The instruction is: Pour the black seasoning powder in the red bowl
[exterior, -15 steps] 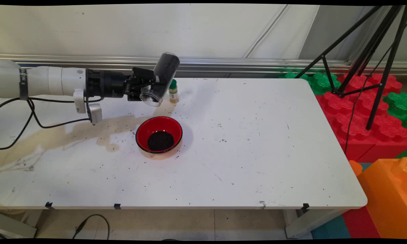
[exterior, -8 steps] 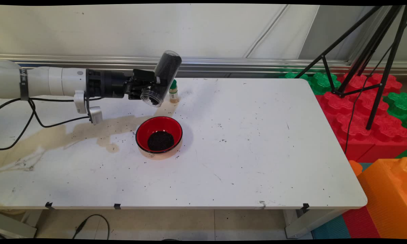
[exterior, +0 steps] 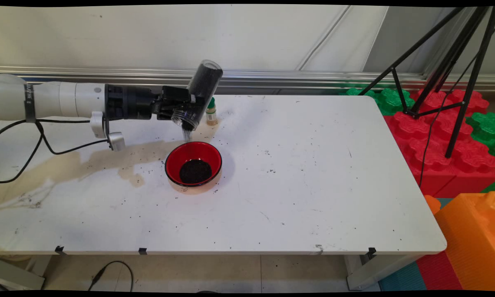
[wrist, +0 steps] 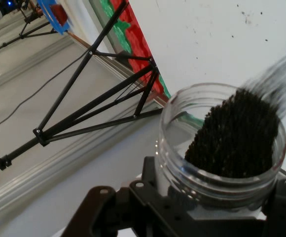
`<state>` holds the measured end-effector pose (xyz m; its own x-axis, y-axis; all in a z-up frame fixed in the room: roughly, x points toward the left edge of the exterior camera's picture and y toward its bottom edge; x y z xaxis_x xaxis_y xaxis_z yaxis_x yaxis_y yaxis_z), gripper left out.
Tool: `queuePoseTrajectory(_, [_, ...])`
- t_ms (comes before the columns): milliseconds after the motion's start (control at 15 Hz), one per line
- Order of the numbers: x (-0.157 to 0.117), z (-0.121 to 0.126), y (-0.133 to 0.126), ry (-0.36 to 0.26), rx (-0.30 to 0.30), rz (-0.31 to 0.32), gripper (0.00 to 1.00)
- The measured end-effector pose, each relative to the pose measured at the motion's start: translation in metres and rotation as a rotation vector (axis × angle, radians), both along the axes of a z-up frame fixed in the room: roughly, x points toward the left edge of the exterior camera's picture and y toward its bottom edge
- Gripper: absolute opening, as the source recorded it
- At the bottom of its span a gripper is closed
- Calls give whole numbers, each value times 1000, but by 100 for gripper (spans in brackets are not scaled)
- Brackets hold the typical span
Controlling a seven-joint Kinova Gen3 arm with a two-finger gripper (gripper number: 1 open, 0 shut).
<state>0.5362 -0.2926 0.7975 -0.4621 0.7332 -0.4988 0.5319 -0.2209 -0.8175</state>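
Observation:
My gripper (exterior: 188,105) is shut on a clear plastic jar (exterior: 198,94) of black grains, held tilted with its mouth down above the red bowl (exterior: 193,163). A thin stream of grains (exterior: 186,135) falls from the jar's mouth towards the bowl's far-left rim. The bowl holds a dark heap of grains in its bottom. In the hand view the jar (wrist: 222,143) fills the lower right between my gripper (wrist: 209,210) and the table, its mouth towards the camera, and grains slide out over its rim at the upper right.
A small green-capped bottle (exterior: 211,111) stands just behind the jar. Brownish shadows (exterior: 86,163) and scattered black grains mark the white table (exterior: 313,185) left of the bowl. A black tripod (exterior: 445,66) and red, green and orange foam blocks (exterior: 449,136) stand at the right.
The jar has tipped steeper, mouth further down. Grains slid to its mouth, and now they pour out towards the bowl. The arm has shifted slightly to the right.

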Motion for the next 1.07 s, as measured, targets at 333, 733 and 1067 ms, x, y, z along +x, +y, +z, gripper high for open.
queuePoseTrajectory(333, [-1,0,1,-15,-23,-14,0])
queuePoseTrajectory(733, [-1,0,1,-24,-39,-22,0])
queuePoseTrajectory(1067, [-1,0,1,-30,-48,-27,0])
